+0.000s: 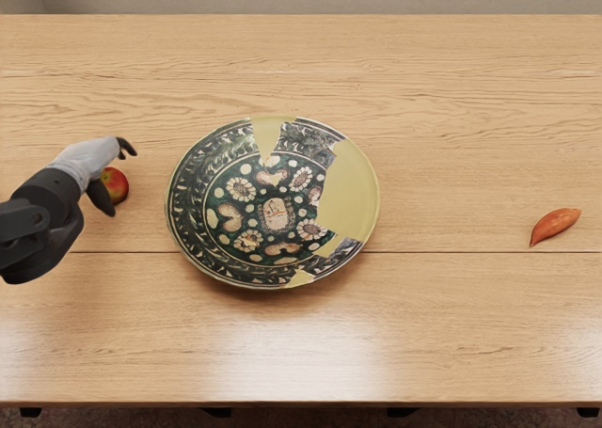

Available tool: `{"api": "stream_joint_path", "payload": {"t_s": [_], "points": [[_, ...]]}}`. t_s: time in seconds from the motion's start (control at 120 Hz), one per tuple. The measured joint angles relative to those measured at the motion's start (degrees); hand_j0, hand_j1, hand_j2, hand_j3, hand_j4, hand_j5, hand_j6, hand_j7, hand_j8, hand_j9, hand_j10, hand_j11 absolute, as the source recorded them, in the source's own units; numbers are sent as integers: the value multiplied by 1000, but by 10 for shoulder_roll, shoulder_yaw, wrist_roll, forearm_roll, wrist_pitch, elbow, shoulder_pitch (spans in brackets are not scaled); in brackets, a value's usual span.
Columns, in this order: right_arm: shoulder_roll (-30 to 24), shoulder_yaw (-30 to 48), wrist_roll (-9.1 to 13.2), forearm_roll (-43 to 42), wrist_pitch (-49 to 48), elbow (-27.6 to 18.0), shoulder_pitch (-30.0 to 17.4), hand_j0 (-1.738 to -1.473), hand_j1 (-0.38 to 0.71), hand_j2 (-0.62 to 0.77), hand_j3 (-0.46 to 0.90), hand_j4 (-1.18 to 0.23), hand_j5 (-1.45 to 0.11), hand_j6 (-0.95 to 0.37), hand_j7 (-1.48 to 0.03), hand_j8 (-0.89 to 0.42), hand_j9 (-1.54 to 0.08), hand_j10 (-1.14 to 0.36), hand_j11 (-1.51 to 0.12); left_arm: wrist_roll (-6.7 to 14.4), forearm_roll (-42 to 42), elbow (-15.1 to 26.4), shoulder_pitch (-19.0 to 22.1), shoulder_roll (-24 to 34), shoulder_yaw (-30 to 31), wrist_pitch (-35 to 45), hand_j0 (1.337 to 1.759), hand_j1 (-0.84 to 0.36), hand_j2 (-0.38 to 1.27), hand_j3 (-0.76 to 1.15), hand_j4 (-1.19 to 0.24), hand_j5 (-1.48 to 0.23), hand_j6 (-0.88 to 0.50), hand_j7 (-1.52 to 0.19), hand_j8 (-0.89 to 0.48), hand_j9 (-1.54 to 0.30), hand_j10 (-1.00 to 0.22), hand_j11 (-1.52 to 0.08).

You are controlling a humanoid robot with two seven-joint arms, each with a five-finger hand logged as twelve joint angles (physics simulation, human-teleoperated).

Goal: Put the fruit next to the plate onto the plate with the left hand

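From the head view, the left hand (92, 161) has its arm coming in at the picture's left edge and lies over a small red-and-yellow fruit (117, 183). This covers the fruit's left side. The fruit looks to be sitting on the table (423, 99), just beside the left rim of the ornate plate (181, 202) and not on it. I cannot tell how far the hand has closed, or whether it has any real hold of the fruit, because the hand itself hides the contact. The right arm does not show. Far off on the right, well apart from the plate, lies an orange-red piece (555, 225) (possibly another fruit, too small to be sure). The main risk, as I judge it, is a poor hold. The fruit is round, and a glancing touch could roll it away across the smooth wood. A weak grip could also let it drop short of the plate. The plate's raised rim could catch a low carry. A careless release could let the fruit roll across the plate's shallow face.
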State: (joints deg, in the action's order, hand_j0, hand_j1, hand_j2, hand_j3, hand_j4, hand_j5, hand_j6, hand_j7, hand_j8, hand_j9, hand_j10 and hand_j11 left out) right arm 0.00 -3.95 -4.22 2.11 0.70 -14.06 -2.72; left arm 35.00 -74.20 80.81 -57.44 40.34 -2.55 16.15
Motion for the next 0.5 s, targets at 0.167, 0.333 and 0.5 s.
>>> {"api": "stream_joint_path", "payload": {"t_s": [0.167,0.333,0.5], "points": [[0,0,0,0,0,0,0,-1658,-335,-2,0,-11,-15,-11,-15,-11,-15,-11,-15,0,-2,-1,11,0,1,1,1658,-151,92,0,-436,-540,-422,-542,-391,-549,-430,-548],[0,0,0,0,0,0,0,-1658,-335,-2,0,-11,-15,-11,-15,-11,-15,-11,-15,0,-3,-1,12,0,1,2,1658,-234,112,0,-523,-619,-467,-633,-440,-645,-508,-644],[0,0,0,0,0,0,0,-1658,-335,-2,0,-11,-15,-11,-15,-11,-15,-11,-15,0,-1,-1,13,0,-1,2,1656,-252,173,0,-579,-715,-479,-727,-454,-737,-566,-736]]}}
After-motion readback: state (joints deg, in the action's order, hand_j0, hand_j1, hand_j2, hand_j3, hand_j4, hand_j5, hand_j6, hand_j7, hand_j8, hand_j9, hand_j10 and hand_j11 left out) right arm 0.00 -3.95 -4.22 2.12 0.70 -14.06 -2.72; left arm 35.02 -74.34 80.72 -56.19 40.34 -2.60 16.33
